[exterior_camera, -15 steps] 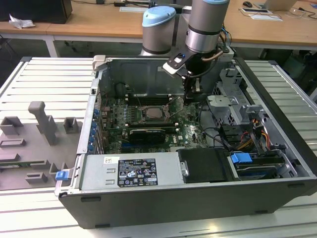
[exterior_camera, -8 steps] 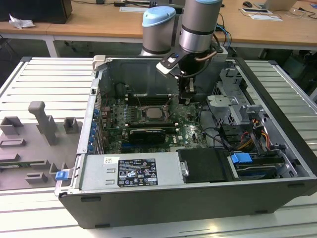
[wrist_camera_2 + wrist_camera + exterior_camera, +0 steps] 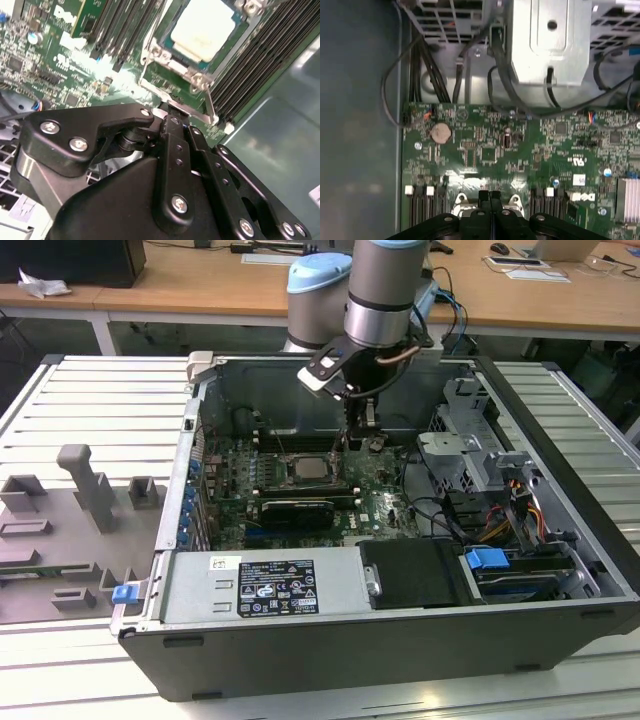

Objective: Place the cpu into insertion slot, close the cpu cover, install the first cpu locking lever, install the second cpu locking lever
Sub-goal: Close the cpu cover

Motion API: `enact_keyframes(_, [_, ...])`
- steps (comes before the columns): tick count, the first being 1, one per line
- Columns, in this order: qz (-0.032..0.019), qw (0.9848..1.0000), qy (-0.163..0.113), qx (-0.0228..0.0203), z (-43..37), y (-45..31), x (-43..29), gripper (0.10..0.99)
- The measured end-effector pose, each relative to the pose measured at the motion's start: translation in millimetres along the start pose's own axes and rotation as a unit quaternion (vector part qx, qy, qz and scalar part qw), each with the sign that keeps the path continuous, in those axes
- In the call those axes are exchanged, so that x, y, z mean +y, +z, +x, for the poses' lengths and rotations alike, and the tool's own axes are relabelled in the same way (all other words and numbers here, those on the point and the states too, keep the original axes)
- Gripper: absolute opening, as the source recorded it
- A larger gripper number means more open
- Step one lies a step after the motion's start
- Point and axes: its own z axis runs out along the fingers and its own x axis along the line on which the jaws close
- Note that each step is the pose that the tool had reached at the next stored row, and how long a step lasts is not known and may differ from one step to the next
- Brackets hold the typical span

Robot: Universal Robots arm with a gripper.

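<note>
**Chip seated, pincer at the lever end**

- Far out to the exterior view's left of the pincer [image 3: 352,440]: grey blocks [image 3: 85,485] on the ribbed worktop [image 3: 80,410], well apart from the work.
- Open computer case [image 3: 400,640] on the worktop, with the arm reaching down inside.
- Just beside the pincer, on the exterior view's left: the cpu [image 3: 312,471], pale top up, lying flat in the insertion slot [image 3: 290,483].
- In the second wrist view the cpu cover [image 3: 172,64] looks folded down around the chip's edges, with the chip showing through its window.
- Pincer: fingertips [image 3: 485,196] drawn narrow, almost no gap.
- A thin silvery locking lever [image 3: 209,102] runs along the slot's near side, its end right at the fingertips. Touching, I judge. Whether it is pinched I cannot tell.
- Beyond the lever: long black memory slots [image 3: 260,55].
- Off to the exterior view's right of the pincer: a silvery drive cage [image 3: 470,440] with cables.

Handling, as judged:
- Chip: light, stiff and fragile on its underside, so take it by the edges only.
- Cover: thin sheet metal, likely springy.
- Lever: stiff, slick wire that will push back. The bent end gives the surest hold, and a slip could strike the green circuit board [image 3: 485,150].
</note>
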Motion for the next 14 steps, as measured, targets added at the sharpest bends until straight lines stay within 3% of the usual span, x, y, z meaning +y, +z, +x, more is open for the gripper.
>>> enact_keyframes(10, [-0.0001,1.0,-0.003,0.0,0.7,7.6,-23.5,0.106])
enact_keyframes(14, [-0.0001,1.0,-0.004,0.0,0.9,11.3,-29.7,0.106])
